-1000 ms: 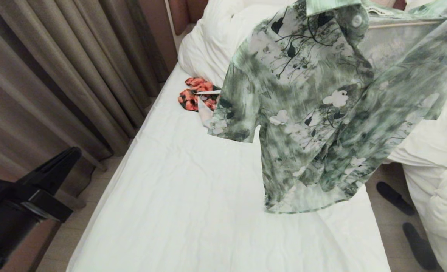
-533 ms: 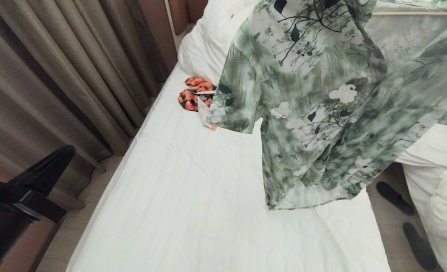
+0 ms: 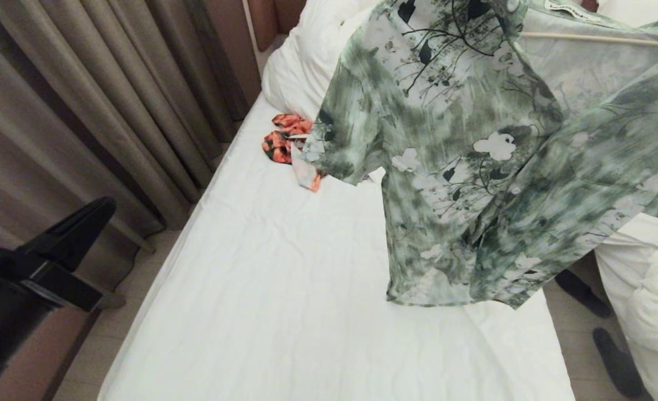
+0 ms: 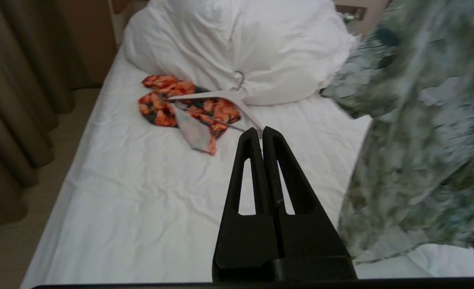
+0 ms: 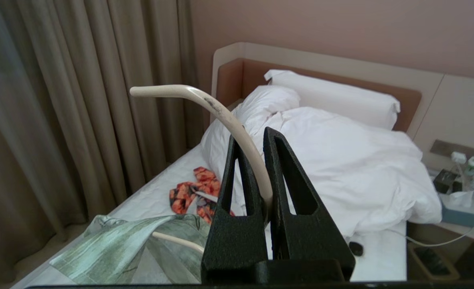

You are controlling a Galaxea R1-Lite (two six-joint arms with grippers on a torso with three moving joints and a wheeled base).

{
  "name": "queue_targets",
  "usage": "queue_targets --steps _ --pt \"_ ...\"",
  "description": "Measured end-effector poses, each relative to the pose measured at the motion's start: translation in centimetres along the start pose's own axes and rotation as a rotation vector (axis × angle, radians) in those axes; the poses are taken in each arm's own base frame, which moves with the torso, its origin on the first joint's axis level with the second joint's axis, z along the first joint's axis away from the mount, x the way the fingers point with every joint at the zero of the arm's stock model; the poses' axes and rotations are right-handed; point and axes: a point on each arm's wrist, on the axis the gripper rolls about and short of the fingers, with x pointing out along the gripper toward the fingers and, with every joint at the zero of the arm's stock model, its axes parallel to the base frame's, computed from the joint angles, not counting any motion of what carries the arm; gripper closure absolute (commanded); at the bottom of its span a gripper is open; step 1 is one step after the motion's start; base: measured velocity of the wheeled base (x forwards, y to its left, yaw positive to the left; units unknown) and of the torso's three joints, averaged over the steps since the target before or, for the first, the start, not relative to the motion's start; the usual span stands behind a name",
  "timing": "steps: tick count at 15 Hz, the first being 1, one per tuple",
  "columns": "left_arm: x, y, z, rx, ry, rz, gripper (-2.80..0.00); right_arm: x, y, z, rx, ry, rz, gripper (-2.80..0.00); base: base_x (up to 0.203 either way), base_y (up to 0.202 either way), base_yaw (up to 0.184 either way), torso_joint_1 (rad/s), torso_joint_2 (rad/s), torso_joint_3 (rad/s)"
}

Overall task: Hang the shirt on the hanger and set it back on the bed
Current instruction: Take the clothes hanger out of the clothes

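The right gripper [image 5: 261, 136] has its fingers clamped on the slim hook of the cream wire hanger [image 5: 221, 116], and the green and white floral shirt [image 3: 474, 150] hangs from that hanger in the air over the bed [image 3: 284, 289]. In the head view only the hanger's straight bar shows, as a pale line through the thin cloth near the collar, running roughly level across the view; the hem dangles above the white sheet on the bed's right side and does not clearly touch it. The shirt appears to be on the hanger already, so what is left is probably the laying down. That move turns on the shirt hanging below and ahead of the right fingers, with open sheet lying to its left. The left gripper [image 4: 261, 134] hovers low by the bed's left edge, well apart from the shirt, its fingers pressed together on nothing. Up near the pillows lies a small orange floral garment [image 4: 181, 104] with a thick white hanger [image 4: 217, 96].
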Motion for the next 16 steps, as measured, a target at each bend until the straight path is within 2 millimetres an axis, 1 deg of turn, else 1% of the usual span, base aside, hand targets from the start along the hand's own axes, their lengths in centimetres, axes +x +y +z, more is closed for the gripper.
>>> queue_targets --steps 3,6,8,10,12,14,15,16 --pt "0.7 -0.2 0.1 -0.002 0.000 -0.041 0.00 0.7 0.2 -1.0 0.043 0.026 0.013 0.00 0.000 0.000 0.000 0.000 0.00 0.000" --pt "1.9 -0.4 0.5 -0.020 -0.010 -0.086 0.00 1.4 0.3 -2.2 0.080 0.059 0.065 0.00 0.000 0.000 0.000 0.000 0.00 0.000" --pt "3.5 -0.6 1.0 -0.019 -0.024 -0.106 0.00 1.8 0.3 -2.9 0.080 0.088 0.072 0.00 0.000 0.000 0.000 0.000 0.00 0.000" --pt "5.3 -0.8 1.3 -0.004 -0.011 -0.108 0.00 1.9 -0.3 -3.4 0.095 0.106 0.083 0.00 0.000 0.000 0.000 0.000 0.00 0.000" --pt "6.6 -1.0 1.2 0.007 0.066 -0.123 0.00 1.9 -0.9 -3.8 0.117 0.129 0.099 0.00 0.000 0.000 0.000 0.000 0.00 0.000" --pt "8.0 -1.3 1.1 0.004 0.127 -0.182 0.00 2.0 -1.5 -4.2 0.112 0.139 0.098 0.00 0.000 0.000 0.000 0.000 0.00 0.000" --pt "8.7 -1.4 1.1 0.001 0.121 -0.204 -2.80 2.2 -1.5 -4.4 0.112 0.144 0.097 0.00 0.000 0.000 0.000 0.000 0.00 0.000" --pt "9.5 -1.5 1.0 0.001 0.112 -0.216 -2.80 2.4 -1.6 -4.7 0.111 0.148 0.097 0.00 0.000 0.000 0.000 0.000 0.00 0.000"
